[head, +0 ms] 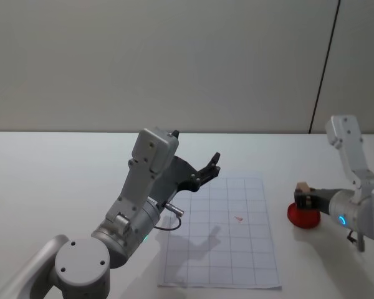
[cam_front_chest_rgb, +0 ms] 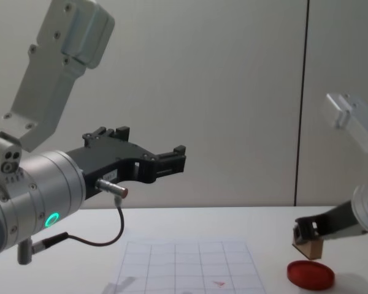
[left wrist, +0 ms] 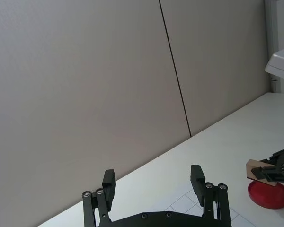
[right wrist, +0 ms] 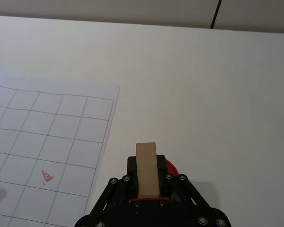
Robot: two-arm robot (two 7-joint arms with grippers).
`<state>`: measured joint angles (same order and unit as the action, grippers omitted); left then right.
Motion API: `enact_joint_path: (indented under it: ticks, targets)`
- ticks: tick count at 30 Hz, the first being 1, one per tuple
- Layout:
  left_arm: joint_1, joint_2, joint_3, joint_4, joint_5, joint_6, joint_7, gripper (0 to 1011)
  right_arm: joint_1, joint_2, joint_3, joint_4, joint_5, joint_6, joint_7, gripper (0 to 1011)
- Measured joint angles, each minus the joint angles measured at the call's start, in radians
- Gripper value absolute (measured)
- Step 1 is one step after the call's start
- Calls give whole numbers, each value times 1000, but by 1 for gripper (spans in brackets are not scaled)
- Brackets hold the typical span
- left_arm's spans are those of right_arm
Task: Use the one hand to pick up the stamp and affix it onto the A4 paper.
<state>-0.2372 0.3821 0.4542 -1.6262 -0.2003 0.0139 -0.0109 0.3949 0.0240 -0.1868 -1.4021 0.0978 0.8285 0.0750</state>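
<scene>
the white surface (head: 50, 162) is carrying the paper (head: 237, 249); the left gripper (head: 210, 167) is idling above its 10 o'clock corner, jaws apart. at 3 o'clock the right gripper (head: 304, 200) is hovering over the pad (head: 305, 219), jaws clamping the stamp (head: 303, 187) upright, likely for inking.

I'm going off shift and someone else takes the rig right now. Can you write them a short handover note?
Right gripper: shut on the stamp, held over the red ink pad, right of the A4 paper; contact with the pad cannot be told.
Left gripper: open, idle, raised by the paper's left side.
Done: stamp picked up. The paper bears one small red mark.
To do: carry the stamp over the paper and press it down.
</scene>
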Motion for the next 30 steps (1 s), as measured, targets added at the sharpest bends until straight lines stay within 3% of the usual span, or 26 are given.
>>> enact_joint_path:
  ticks: [14, 30]
  targets:
    - [0, 0, 0, 0, 0, 0, 0, 1002, 14, 17, -24, -4, -77, -49, 160, 220]
    - [0, 0, 0, 0, 0, 0, 0, 1002, 16, 55, -69, 10, -207, -163, 410, 220]
